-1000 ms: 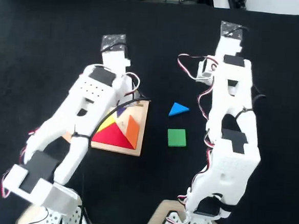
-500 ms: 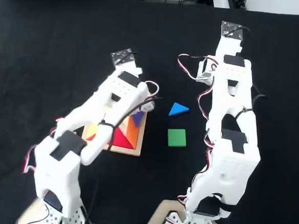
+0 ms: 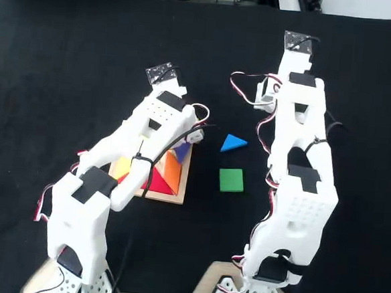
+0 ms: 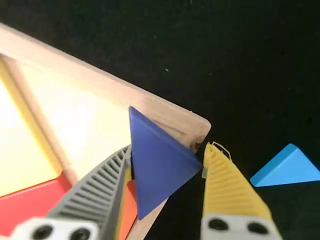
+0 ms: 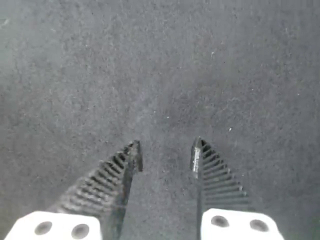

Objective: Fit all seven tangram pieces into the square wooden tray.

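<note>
My left gripper (image 4: pixel 167 150) is shut on a dark blue triangle (image 4: pixel 157 162), held over the far right corner of the square wooden tray (image 4: pixel 165 112). In the tray lie a yellow piece (image 4: pixel 15 150), a red piece (image 4: pixel 30 205) and an orange piece (image 3: pixel 172 168). From above, the left arm covers much of the tray (image 3: pixel 172 195). A light blue triangle (image 3: pixel 233 144) and a green square (image 3: pixel 231 180) lie on the black cloth to the right of the tray. My right gripper (image 5: pixel 166 150) stands open over bare cloth, far back on the table.
The light blue triangle (image 4: pixel 287 167) lies close beside the held piece. The right arm (image 3: pixel 295 160) stretches along the right of the two loose pieces. Black cloth covers the table, with free room at the left and the back.
The left arm has come down and shifted a little, to the tray's far right corner. The right arm has barely shifted.
</note>
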